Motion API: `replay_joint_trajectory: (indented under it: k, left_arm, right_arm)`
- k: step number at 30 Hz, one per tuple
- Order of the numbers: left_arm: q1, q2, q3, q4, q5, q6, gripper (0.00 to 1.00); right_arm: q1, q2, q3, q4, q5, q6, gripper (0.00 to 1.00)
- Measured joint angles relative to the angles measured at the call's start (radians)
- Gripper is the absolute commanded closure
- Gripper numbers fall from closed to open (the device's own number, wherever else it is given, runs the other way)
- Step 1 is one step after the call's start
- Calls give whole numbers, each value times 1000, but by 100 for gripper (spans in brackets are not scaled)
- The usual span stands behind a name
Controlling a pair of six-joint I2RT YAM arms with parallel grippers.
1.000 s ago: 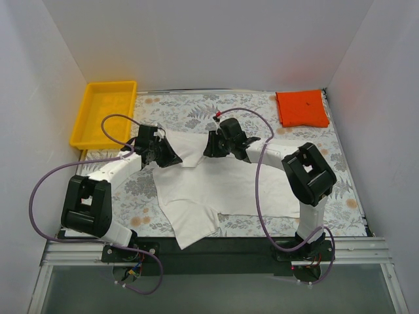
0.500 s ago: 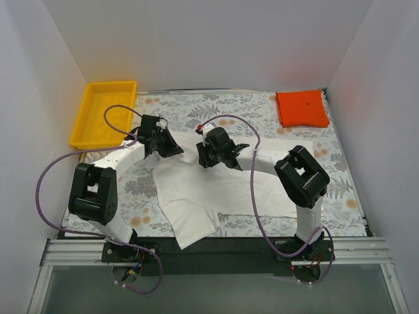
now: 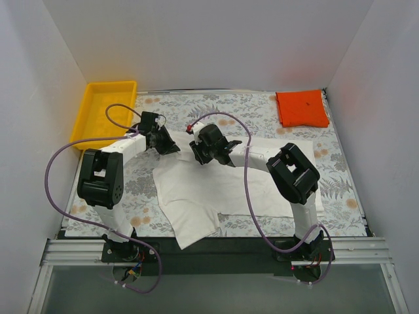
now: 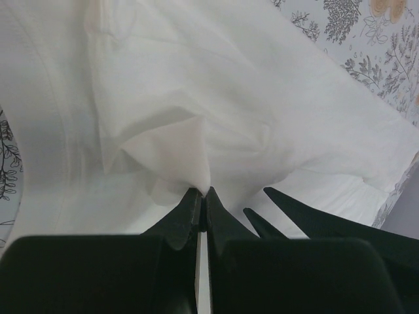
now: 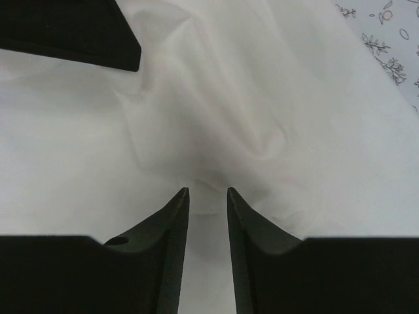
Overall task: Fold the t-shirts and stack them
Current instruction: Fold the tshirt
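White t-shirt (image 3: pixel 216 190): rumpled across the middle of the floral tabletop (image 3: pixel 242 108); we see its long side run left to right, with one flap reaching toward the near edge.
Left fingers (image 4: pixel 186 212): pressed together on a peaked fold at its far edge.
Right fingers (image 5: pixel 171 219): narrowly parted, over bunched white cloth just beside the left ones.
Orange-red t-shirt (image 3: pixel 302 108): folded square in the far right corner, well apart.
Yellow tray (image 3: pixel 105 118): far left corner.

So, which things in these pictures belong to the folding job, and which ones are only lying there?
Belong to the job:
- white t-shirt, not yet folded, pinched by the left claw with the right claw still open over it
- orange-red t-shirt, folded, at the far right corner

Only lying there:
- yellow tray, at the far left corner
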Motion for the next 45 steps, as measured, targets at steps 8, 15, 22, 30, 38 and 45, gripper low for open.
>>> replay_joint_trajectory:
  k: [8,15,22,30,38,45]
  left_arm:
    - [3,16,8,-8,0,4,100]
    - [4,17,16,-15,0,10,100]
    - [8,17,19,-17,0,12,100]
    - [10,17,19,-20,0,19,100]
    - [12,13,19,-44,-17,21,100]
    - [12,-16,12,-71,-18,18,100]
  right_arm:
    - [16,43,35,-8,-42,-47,68]
    - [19,68,42,-18,-42,-61,68]
    - [19,68,42,-25,-28,-75,80]
    - [19,67,42,-30,-4,-92,98]
    - [19,45,47,-92,8,-100,99]
    - [19,11,49,-167,8,-127,99]
